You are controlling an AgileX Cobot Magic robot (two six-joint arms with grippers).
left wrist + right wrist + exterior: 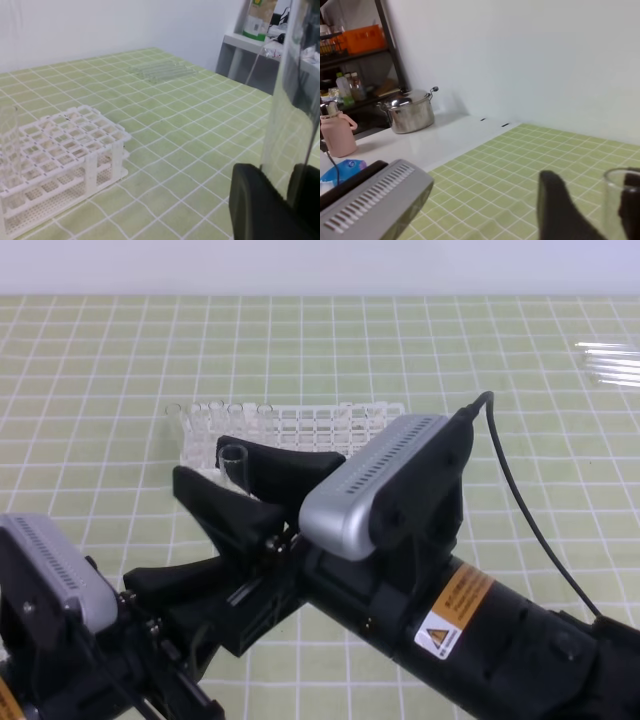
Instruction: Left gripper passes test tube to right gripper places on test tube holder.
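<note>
Handover under way above the test tube holder [290, 430]: our left gripper [272, 200] clamps the test tube [233, 458], our right gripper [225, 485] brackets it, jaws not visibly closed; next, close right, release left.

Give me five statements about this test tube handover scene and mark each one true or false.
1. The test tube stands between the right gripper fingers. True.
2. The left gripper holds nothing. False: the tube rises from between its fingers.
3. The test tube holder is white. True.
4. The holder lies tipped on its side. False: it stands upright on the checked table.
5. A steel pot sits on the white counter. True.
</note>
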